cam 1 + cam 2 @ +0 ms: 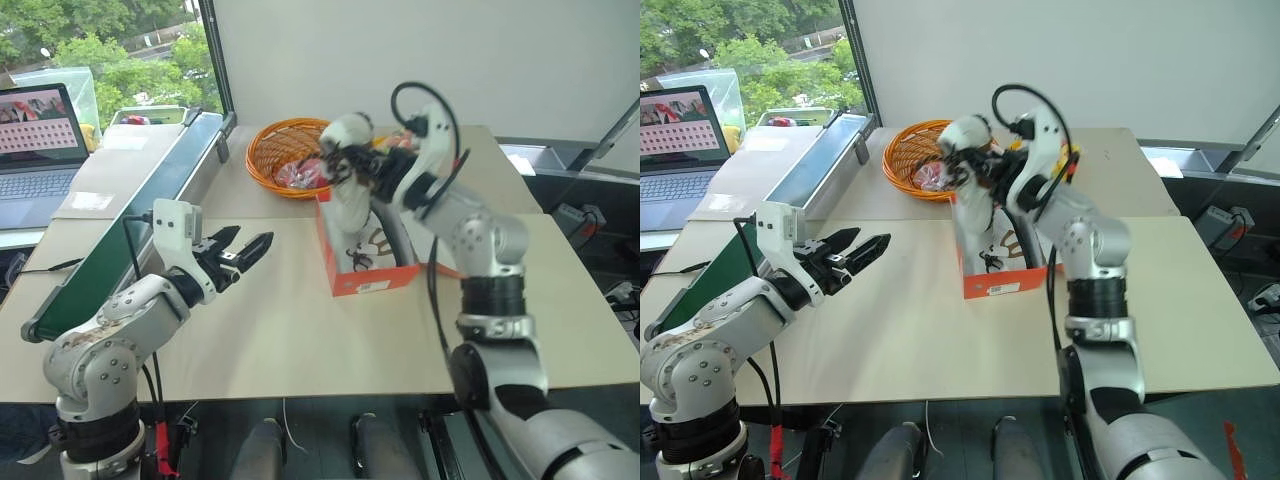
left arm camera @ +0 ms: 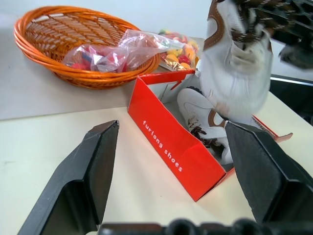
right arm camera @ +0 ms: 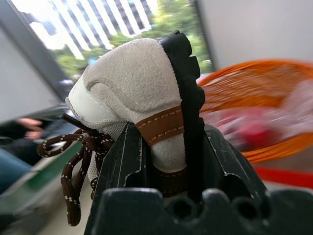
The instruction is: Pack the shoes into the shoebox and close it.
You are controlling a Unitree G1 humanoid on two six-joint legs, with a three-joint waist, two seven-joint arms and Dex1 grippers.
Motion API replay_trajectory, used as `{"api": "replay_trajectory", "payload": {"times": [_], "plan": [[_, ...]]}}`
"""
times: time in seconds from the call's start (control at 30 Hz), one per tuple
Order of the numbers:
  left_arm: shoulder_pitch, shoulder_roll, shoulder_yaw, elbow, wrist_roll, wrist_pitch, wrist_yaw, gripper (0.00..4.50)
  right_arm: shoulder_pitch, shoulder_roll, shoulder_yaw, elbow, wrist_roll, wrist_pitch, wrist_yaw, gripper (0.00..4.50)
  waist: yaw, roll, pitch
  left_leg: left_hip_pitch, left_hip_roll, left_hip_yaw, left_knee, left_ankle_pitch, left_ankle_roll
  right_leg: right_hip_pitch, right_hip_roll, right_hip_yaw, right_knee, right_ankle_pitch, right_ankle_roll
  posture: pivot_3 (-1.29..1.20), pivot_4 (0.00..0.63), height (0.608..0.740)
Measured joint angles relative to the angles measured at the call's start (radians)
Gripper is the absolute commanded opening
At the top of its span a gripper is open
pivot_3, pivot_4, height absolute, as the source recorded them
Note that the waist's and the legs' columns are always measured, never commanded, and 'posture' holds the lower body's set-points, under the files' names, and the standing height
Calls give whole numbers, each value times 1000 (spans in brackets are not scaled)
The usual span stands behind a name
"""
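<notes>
My right gripper point(image 1: 347, 165) is shut on the middle of one cream sneaker point(image 3: 132, 73) with brown laces and tan trim. It holds the shoe toe-up over the open orange-red shoebox point(image 1: 345, 283) in the middle of the table. The other shoe point(image 2: 195, 110) lies inside the box, on its white lining. My left gripper point(image 1: 252, 238) hovers over the table to the left of the box. It points toward the box, open, with nothing between its fingers point(image 2: 93, 166).
A round orange wicker basket point(image 1: 270, 150) with bags of colourful items stands just behind the box. A long green-edged panel point(image 1: 130, 215) runs along the table's left side, and beyond it stands a laptop point(image 1: 35, 140). Bare tabletop lies in front of the box.
</notes>
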Motion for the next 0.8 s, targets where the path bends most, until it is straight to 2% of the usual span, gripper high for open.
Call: {"api": "replay_trajectory", "payload": {"times": [0.17, 0.33, 0.8], "plan": [[7, -60, -71, -1, 9, -28, 33, 3692, -22, -21, 16, 172, -68, -36, 46, 941, -10, 0, 0, -1, 0, 2, -1, -1, 1, -1, 0, 2, -2, 0, 0, 0, 150, 740], [16, -65, -85, -6, 21, -41, 58, 3692, 7, 1, 18, 299, -87, -36, 67, 941, -8, 0, 0, -2, 0, 2, -1, -1, 1, -1, 0, 2, -2, 1, 0, 0, 150, 740], [62, -102, -122, -11, 39, -101, 89, 3692, -27, 9, 70, 377, -152, -39, 142, 941, -5, 0, 0, -1, 0, 1, -1, -1, 1, 0, 0, 1, -2, 1, 0, 0, 150, 740]]}}
